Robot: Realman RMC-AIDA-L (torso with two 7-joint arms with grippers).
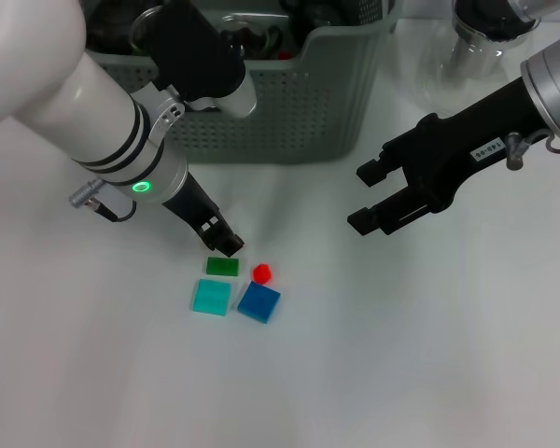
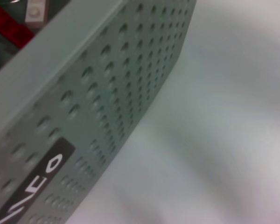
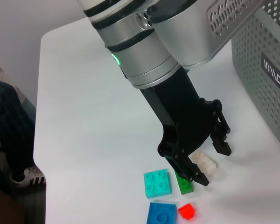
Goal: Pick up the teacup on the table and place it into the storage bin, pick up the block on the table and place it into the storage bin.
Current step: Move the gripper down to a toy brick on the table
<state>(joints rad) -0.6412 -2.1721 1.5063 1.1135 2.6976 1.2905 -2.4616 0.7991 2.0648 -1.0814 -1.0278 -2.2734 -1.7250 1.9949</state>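
While the right gripper (image 1: 363, 197) is hanging released at centre right, the left gripper (image 3: 210, 163) is straddling, fingers spread, a white block (image 3: 204, 163) beside the green block (image 1: 222, 266), below the storage bin (image 1: 289, 112) at top centre

— Left gripper (image 1: 226, 243)? Down low on the white table (image 1: 429, 355), tip right at the far edge of the green block (image 1: 222, 266). Fingers not readable from up here.

— And around it? Turquoise block (image 1: 211, 297) just beneath the green, blue block (image 1: 259, 301) beside that, small red block (image 1: 262, 273) tucked between green and blue.

— Right gripper (image 1: 364, 196)? Hanging off to the right, fingers parted, holding nothing, well apart from the blocks.

— Storage bin (image 1: 289, 112)? Sitting at the back, perforated wall facing forward, dark clutter inside.
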